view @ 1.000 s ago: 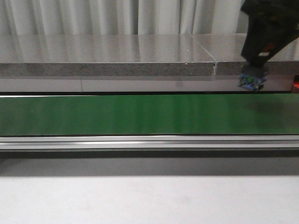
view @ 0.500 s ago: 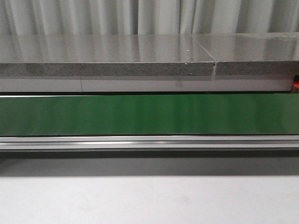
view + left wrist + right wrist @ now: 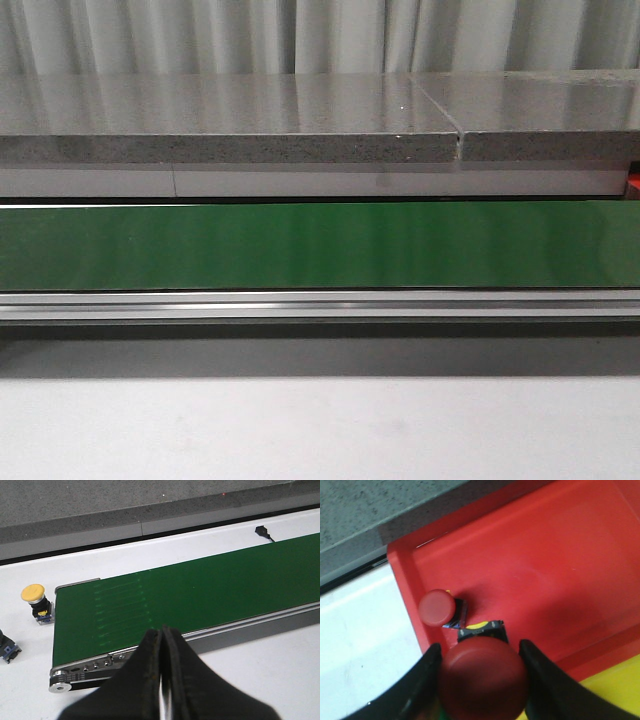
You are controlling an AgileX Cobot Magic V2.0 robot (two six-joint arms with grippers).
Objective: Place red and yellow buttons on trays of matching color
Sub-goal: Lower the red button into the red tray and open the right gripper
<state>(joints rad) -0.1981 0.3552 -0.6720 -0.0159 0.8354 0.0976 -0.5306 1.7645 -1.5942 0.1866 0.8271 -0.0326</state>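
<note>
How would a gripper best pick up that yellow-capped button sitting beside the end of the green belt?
Probably from above, closing on the dark body under the cap. The yellow button stands upright on the white surface, its domed cap wider than its body, so fingers on the cap's rounded edge might slip. White surface shows all around it.

Left pincer [image 3: 162,680] black, tapered fingers (matte), right pincer [image 3: 480,680] black, curved

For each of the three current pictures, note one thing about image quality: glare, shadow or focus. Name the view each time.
Front view: soft vertical reflections streak the green belt and the grey stone ledge. Left wrist view: the shut left gripper is a dark, blurred mass, while the yellow button is sharp. Right wrist view: the red button between the right gripper's fingers is out of focus; a shadow crosses the red tray.
</note>
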